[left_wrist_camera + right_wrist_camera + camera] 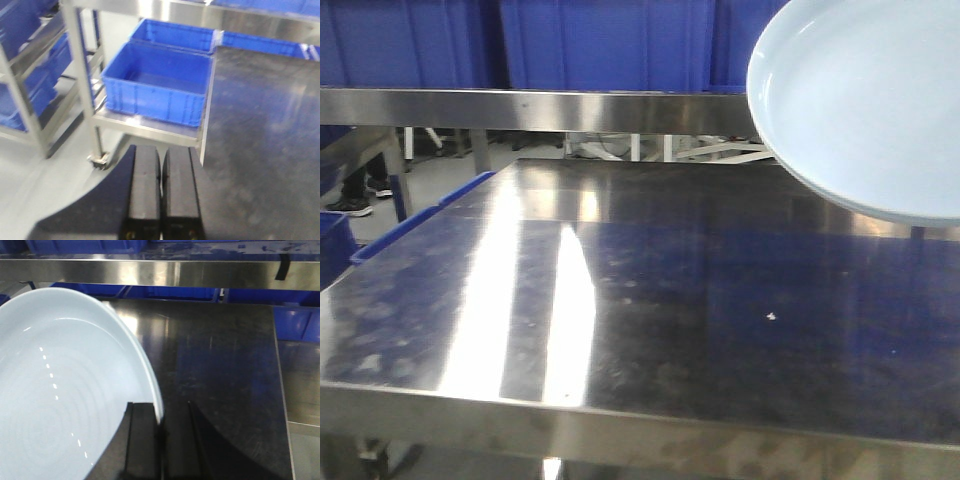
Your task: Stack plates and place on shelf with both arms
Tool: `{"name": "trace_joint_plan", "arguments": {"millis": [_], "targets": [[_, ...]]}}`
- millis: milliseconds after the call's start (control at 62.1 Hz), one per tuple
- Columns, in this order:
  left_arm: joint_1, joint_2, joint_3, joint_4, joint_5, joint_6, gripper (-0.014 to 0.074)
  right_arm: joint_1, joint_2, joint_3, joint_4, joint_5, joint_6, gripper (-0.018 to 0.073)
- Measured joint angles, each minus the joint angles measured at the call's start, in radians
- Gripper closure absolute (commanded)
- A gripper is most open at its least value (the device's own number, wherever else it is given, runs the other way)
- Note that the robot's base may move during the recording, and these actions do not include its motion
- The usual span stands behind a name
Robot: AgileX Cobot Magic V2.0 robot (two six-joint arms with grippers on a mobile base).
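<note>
the right gripper point(167, 410) is clamped on the rim of a plate point(865, 100), one finger over the inside and one beneath. it carries the plate tilted in the air at the near right side of the steel table point(720, 300), still well short of the shelf point(570, 108). whether this is one plate or two nested together cannot be told from either view. no other plate shows on the table, so i judge the stacking done and the placing on the shelf left to do. the left gripper point(161, 148) has its fingers pressed together with nothing between them, out by the table's left side, so it bears none of the load. blue bins point(600, 40) stand along the shelf top and take up room there, and the shelf's front edge is what the plate must clear. blue crates point(160, 85) sit on a lower stand at the left, well apart from the plate.
</note>
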Motion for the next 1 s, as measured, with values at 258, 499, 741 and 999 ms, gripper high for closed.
{"name": "trace_joint_plan", "arguments": {"millis": [258, 499, 741, 999], "targets": [[0.000, 0.000, 0.000, 0.000, 0.000, 0.000, 0.0507, 0.000, 0.000, 0.000, 0.000, 0.000, -0.001, 0.0511], [0.000, 0.000, 0.000, 0.000, 0.000, 0.000, 0.0507, 0.000, 0.000, 0.000, 0.000, 0.000, -0.001, 0.0511], [0.000, 0.000, 0.000, 0.000, 0.000, 0.000, 0.0507, 0.000, 0.000, 0.000, 0.000, 0.000, -0.001, 0.0511], [0.000, 0.000, 0.000, 0.000, 0.000, 0.000, 0.0507, 0.000, 0.000, 0.000, 0.000, 0.000, -0.001, 0.0511]]}}
